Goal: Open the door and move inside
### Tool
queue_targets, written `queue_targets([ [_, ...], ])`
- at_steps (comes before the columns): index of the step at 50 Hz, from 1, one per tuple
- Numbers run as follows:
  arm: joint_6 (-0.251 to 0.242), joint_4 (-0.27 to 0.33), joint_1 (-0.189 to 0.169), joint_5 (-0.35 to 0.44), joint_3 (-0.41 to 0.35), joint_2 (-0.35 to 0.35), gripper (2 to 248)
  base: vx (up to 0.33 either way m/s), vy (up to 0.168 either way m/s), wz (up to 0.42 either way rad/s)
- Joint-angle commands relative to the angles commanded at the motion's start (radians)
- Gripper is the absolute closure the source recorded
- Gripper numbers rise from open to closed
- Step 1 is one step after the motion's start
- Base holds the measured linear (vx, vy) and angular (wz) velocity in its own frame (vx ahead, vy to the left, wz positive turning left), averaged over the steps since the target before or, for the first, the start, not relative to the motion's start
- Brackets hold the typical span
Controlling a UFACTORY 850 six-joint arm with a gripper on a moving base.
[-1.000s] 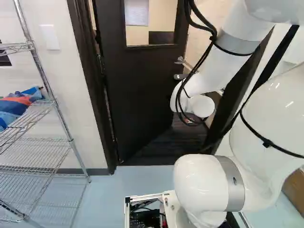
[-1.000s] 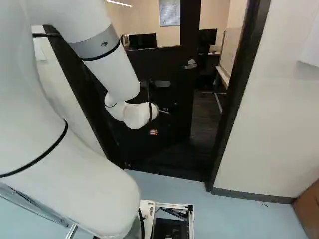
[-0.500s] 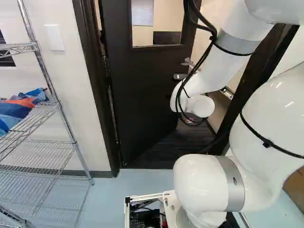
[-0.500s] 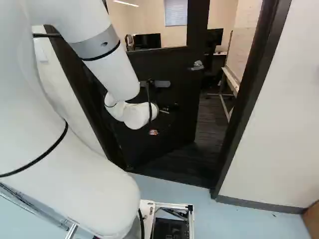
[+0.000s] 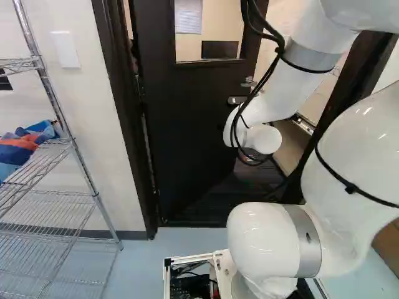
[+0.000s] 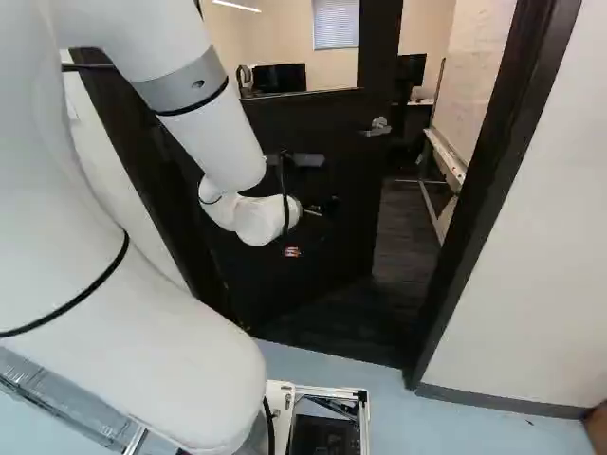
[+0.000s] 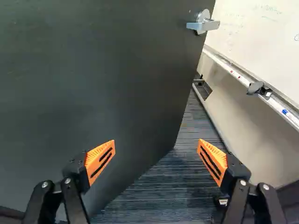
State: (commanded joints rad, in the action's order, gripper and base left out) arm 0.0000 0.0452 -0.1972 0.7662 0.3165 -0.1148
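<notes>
1. Pale blue floor (image 5: 181,240) and a white wall (image 5: 118,180) make up the near side in the left base view, with a wire rack (image 5: 93,194) at the left holding blue and orange cloth (image 5: 25,144). Right of the rack is the dark door (image 5: 181,124) I am to go through, standing ajar and swung away from me into the next room. Its window (image 5: 209,31) is high up, and part of my white arm (image 5: 305,81) hangs in front of its handle side.
2. Across the right base view, my arm reaches toward the door from the left. Only a little of my gripper (image 6: 293,251) can be picked out against the dark door. The handle (image 6: 378,126) is near the door's free edge; between that edge and the frame (image 6: 493,180), a gap shows dark flooring (image 6: 403,237) and a screen (image 6: 411,68) in the room beyond.
3. From the wrist view, I see my gripper (image 7: 156,144) with its fingers spread wide and nothing between the orange pads (image 7: 213,161). Ahead of me the door runs past one finger, its free edge ending over the dark flooring, its handle farther off. Beyond the edge stands a whiteboard (image 7: 261,32), a ledge (image 7: 233,72) along its foot. Whether I touch the door, I cannot tell.
</notes>
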Motion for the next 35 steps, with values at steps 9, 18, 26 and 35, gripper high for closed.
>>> queue_targets([
  [9, 0.0, 0.0, 0.0, 0.0, 0.0, 0.0, 3, 0.099, 0.004, -0.01],
  [18, 0.0, 0.0, 0.0, 0.0, 0.0, 0.0, 3, 0.116, 0.018, -0.003],
  [26, 0.0, 0.0, 0.0, 0.0, 0.0, 0.0, 3, 0.105, 0.031, -0.012],
  [35, 0.0, 0.0, 0.0, 0.0, 0.0, 0.0, 3, 0.104, 0.032, -0.012],
])
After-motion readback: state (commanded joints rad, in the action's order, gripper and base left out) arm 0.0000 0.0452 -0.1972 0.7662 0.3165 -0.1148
